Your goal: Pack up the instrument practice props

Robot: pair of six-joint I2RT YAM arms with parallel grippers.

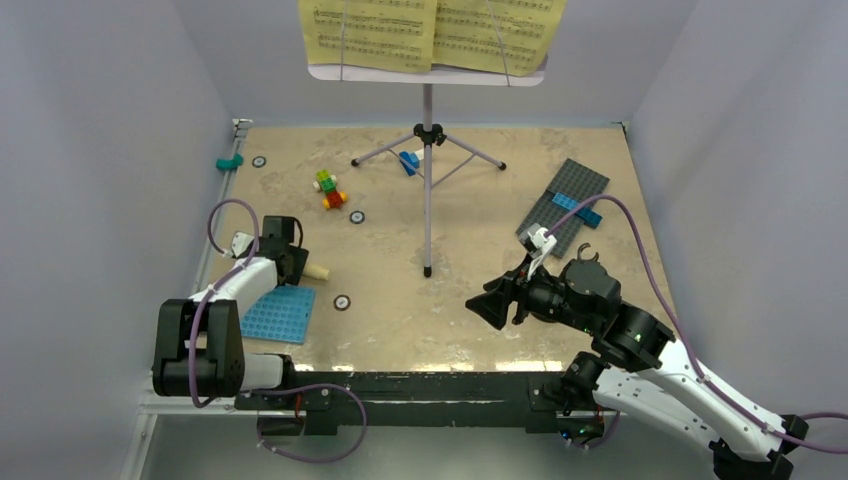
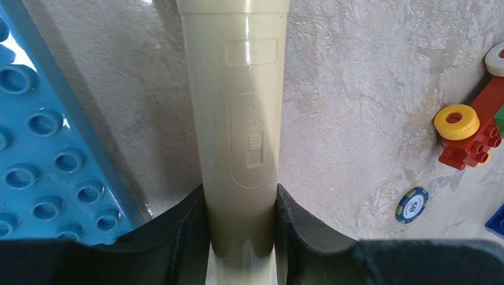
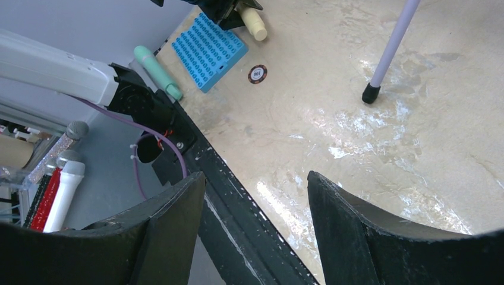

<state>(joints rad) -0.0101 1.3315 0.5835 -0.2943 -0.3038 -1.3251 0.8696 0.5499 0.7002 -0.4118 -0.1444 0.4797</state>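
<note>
My left gripper (image 1: 292,262) is shut on the cream toy microphone (image 2: 241,113); its handle end (image 1: 317,271) sticks out to the right, just above the blue baseplate (image 1: 279,313). In the left wrist view both fingers (image 2: 300,228) press the handle below the ON switch. The tall tripod music stand (image 1: 427,170) stands at the back middle, with yellow sheet-music pages (image 1: 430,33) on its pale desk. My right gripper (image 1: 493,303) is open and empty over the front middle of the table; its fingers (image 3: 345,219) frame the table's front edge. The small black mic stand is partly in view behind my right gripper.
Colourful bricks (image 1: 329,188) and round chips (image 1: 342,301) lie on the tan table. A grey baseplate with a blue brick (image 1: 566,203) lies at the right. A teal piece (image 1: 229,161) lies at the far left. A stand foot (image 3: 371,92) is near the right gripper.
</note>
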